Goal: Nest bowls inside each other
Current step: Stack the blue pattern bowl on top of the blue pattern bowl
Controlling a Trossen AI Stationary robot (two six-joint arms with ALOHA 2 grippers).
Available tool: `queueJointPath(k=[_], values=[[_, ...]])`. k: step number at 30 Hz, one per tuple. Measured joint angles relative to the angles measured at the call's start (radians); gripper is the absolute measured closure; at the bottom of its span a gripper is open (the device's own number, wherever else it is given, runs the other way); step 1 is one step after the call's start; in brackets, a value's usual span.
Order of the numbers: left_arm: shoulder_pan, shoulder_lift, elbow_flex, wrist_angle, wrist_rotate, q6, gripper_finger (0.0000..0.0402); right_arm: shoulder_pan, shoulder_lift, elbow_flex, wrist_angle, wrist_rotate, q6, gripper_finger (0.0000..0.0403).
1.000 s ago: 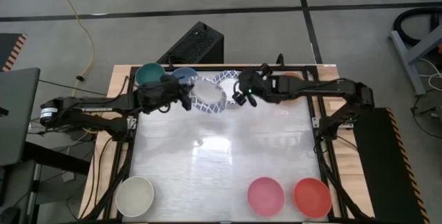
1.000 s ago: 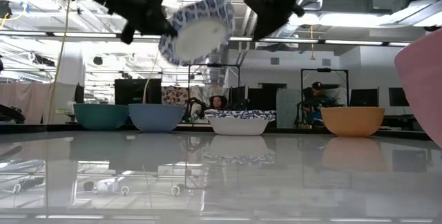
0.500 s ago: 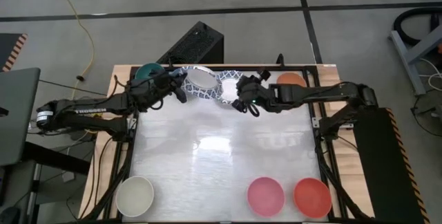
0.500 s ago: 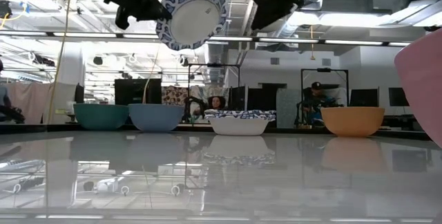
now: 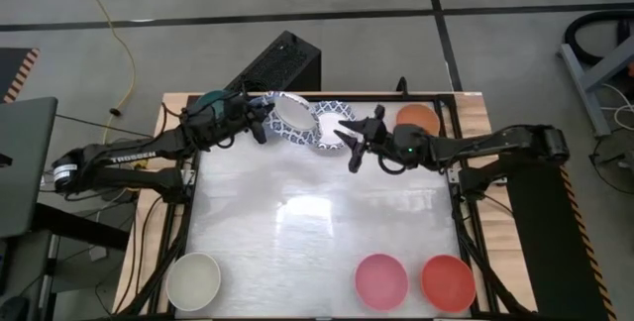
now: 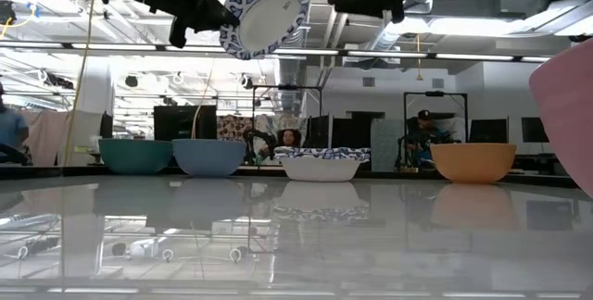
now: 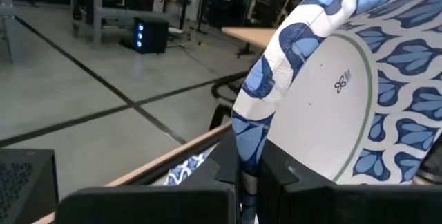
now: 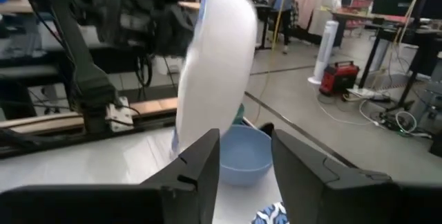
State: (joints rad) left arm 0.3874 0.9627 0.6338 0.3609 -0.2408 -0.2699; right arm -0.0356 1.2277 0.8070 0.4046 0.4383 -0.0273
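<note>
My left gripper [image 5: 262, 123] is shut on a white bowl with a blue patterned rim [image 5: 289, 115], held high above the table's far part [image 6: 269, 8] and tipped on edge. My right gripper [image 5: 347, 141] stands open just right of it, level and facing its white outside [image 8: 214, 65], touching nothing. Along the far edge stand a teal bowl [image 6: 135, 155], a blue bowl [image 6: 209, 156], a patterned bowl [image 6: 320, 164] and an orange bowl [image 6: 473, 161], each on its base. My left gripper pinches the bowl's patterned rim [image 7: 247, 156], with one finger on the inside and one on the outside wall. The fingers come level from the table's left. The bowl hangs clear of the table, tipped on edge, its inside [image 7: 324, 106] toward the left wrist camera.
Near the front edge sit a cream bowl [image 5: 193, 279] at the left, a pink bowl [image 5: 380, 279] and a red bowl [image 5: 448, 281] at the right. The table's middle [image 5: 317, 212] is bare. People show in the room beyond the far edge.
My left gripper has carried the patterned bowl up and toward the far edge, and the bowl has tipped further onto its edge. My right gripper has swung from a downward slant to level, facing the held bowl.
</note>
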Motion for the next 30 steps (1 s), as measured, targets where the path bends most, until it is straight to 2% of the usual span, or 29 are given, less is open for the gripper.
queueJointPath(k=[12,24,30], values=[[0.001,0.006,0.000,0.017,-0.033,-0.006,0.0398,-0.005,0.103,0.001,0.175,-0.048,-0.034,0.0144],[0.001,0.006,0.000,0.017,-0.031,-0.015,0.0397,-0.042,0.215,0.001,0.417,-0.101,-0.034,0.0140],[0.000,0.006,0.000,0.017,-0.030,-0.015,0.0397,-0.066,0.261,0.017,0.472,-0.100,-0.026,0.0147]])
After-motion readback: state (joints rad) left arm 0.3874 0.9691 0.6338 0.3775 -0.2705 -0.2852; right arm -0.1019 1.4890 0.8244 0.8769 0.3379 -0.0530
